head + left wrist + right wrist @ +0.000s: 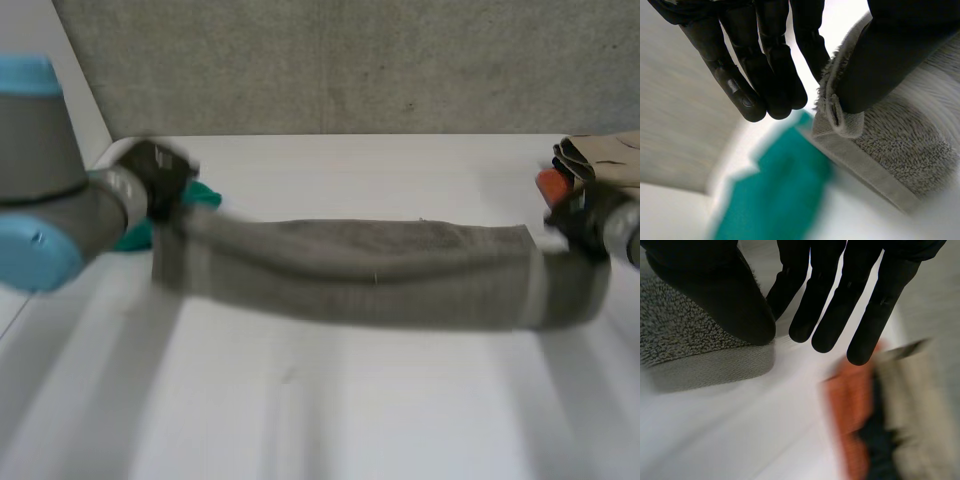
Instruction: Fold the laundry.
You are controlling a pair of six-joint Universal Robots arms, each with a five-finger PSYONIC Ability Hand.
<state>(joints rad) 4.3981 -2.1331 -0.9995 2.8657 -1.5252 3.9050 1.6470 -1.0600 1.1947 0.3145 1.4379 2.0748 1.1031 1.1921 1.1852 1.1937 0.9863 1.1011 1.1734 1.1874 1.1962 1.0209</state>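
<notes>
two robot hands hold a grey towel (380, 270) stretched between them over a white table (330, 410).

our left hand (158, 182) pinches one end corner between thumb and fingers, near a green cloth (205, 195). our right hand (580, 225) pinches the other end the same way, beside an orange cloth (552, 185) and a beige one (605, 155). we judge both holds shallow, close to the hem, so pulling tighter may slip a corner free, and the sagging middle could crease when laid down.
</notes>
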